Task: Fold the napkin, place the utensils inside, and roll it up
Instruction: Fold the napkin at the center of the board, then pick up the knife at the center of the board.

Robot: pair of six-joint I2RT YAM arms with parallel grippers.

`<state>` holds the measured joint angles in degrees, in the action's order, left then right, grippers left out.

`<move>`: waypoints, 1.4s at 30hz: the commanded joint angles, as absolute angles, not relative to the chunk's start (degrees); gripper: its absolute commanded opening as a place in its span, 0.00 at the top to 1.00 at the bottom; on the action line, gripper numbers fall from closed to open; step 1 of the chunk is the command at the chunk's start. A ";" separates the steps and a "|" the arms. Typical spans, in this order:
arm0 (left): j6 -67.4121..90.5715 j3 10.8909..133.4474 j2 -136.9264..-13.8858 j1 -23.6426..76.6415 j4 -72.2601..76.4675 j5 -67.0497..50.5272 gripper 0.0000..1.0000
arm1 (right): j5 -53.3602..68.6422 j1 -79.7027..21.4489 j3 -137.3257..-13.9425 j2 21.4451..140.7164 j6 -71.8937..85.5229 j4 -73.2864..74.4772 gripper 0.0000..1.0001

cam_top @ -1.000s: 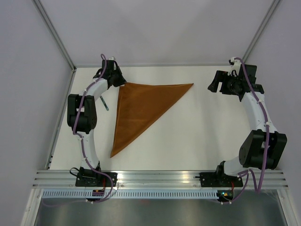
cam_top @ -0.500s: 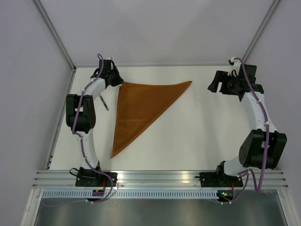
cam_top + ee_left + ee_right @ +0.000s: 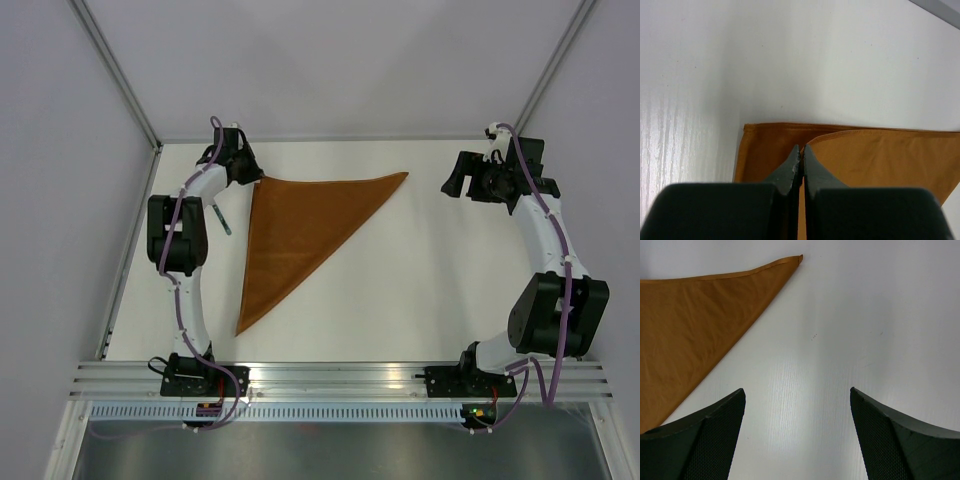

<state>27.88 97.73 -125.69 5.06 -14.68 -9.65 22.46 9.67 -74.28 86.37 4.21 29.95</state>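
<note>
Starting nearest, napkin tip: the napkin (image 3: 300,235) lies on the tabletop (image 3: 430,300) folded into a triangle, its long point reaching toward us, left of centre.
Knife: the knife (image 3: 221,220) lies just left of the napkin's left edge, apart from the cloth and partly hidden under the left arm (image 3: 180,240). It is not yet inside the fold.
Left fingers: the left gripper (image 3: 800,150) sits at the napkin's far-left corner, fingers pressed together. From the wrist view we judge they pinch the hem of the top layer.
Layer match: at that corner a strip of the lower layer shows past the upper one, so the edges are not flush.
Right fingers: the right gripper (image 3: 796,390) hovers beyond the napkin's far-right tip, fingers spread wide, holding nothing.
Stage: we judge the fold is made. Placing the knife and rolling remain.
Risk, knife: the left arm passes right over it, and a low sweep could knock it away or under the cloth. Being flat and slim, it may slip from a pinch.
Risk, fold: if the fingers lift off while the satin clings, the top layer drags and the offset grows.
Risk, far tip: nothing holds it, so any tug from the left slides the whole napkin.
</note>
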 commanded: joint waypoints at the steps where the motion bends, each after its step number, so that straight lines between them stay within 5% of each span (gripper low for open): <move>1: 27.16 101.25 -127.00 4.57 -15.38 -10.90 0.98 | 22.06 10.11 -74.00 86.84 4.31 31.11 0.10; 14: 29.09 102.22 -129.29 4.48 -15.21 -9.41 0.95 | 22.32 10.02 -74.18 87.27 3.96 31.38 0.10; 16: 29.35 101.69 -129.11 4.48 -15.03 -8.35 0.86 | 22.32 10.02 -74.27 87.45 3.78 31.47 0.10; 17: 29.44 101.34 -128.42 4.48 -14.86 -7.91 0.69 | 22.50 10.02 -74.18 87.36 3.87 31.46 0.10; 20: 29.97 98.88 -125.79 4.04 -13.54 -6.16 0.46 | 22.67 10.02 -74.35 87.28 3.78 31.73 0.10; 25: 29.71 92.39 -118.67 3.34 -11.60 -3.53 0.30 | 23.38 10.02 -74.27 87.36 4.13 31.73 0.10; 34: 31.64 79.29 -105.47 3.25 -16.61 14.76 0.30 | 24.52 9.93 -74.44 86.66 4.04 31.73 0.10; 42: 35.33 77.34 -108.36 3.25 -21.00 20.39 0.40 | 25.84 9.93 -74.36 85.69 4.66 31.82 0.10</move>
